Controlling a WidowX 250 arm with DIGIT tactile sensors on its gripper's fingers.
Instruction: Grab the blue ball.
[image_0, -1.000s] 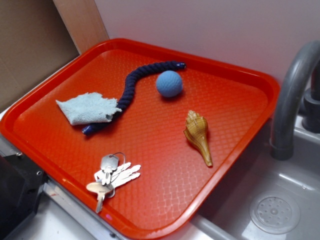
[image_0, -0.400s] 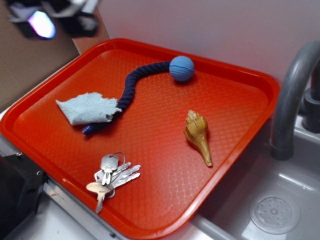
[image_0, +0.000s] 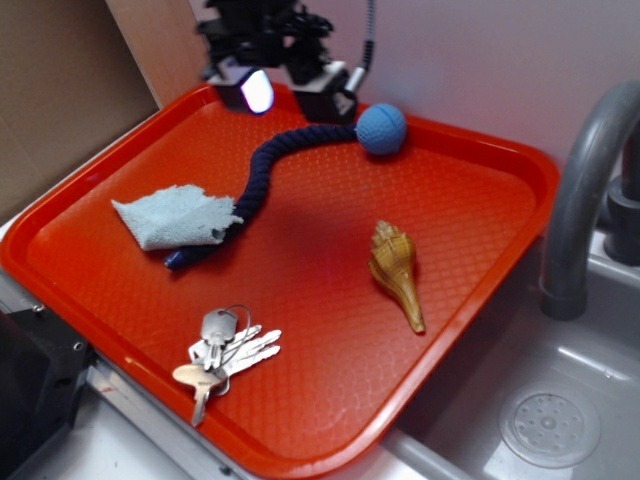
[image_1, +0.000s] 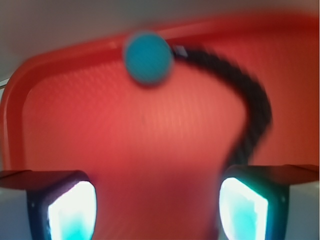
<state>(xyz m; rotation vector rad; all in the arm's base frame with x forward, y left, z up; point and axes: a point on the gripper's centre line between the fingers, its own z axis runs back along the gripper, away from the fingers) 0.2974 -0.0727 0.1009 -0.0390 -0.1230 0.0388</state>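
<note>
Red tray (image_0: 300, 400) beside a grey sink (image_0: 560, 420) holds everything. Since the earlier frames the blue ball (image_0: 381, 129) has rolled farther back, now close to the far rim, touching the navy rope (image_0: 262, 170) end. The gripper (image_0: 285, 90) has come in over the back left, fingers spread apart, empty. Open floor lies between rope and seashell (image_0: 395, 270).

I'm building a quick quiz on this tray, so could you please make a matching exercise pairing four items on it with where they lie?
Items:
1. ball
2. cloth
3. keys
4. shell

Places:
A. near the tray's front edge
B. right of centre, alone
C. at the far rim, by the rope's end
D. left side, over the rope's near end

Pairs: 1-C, 2-D, 3-A, 4-B
</note>
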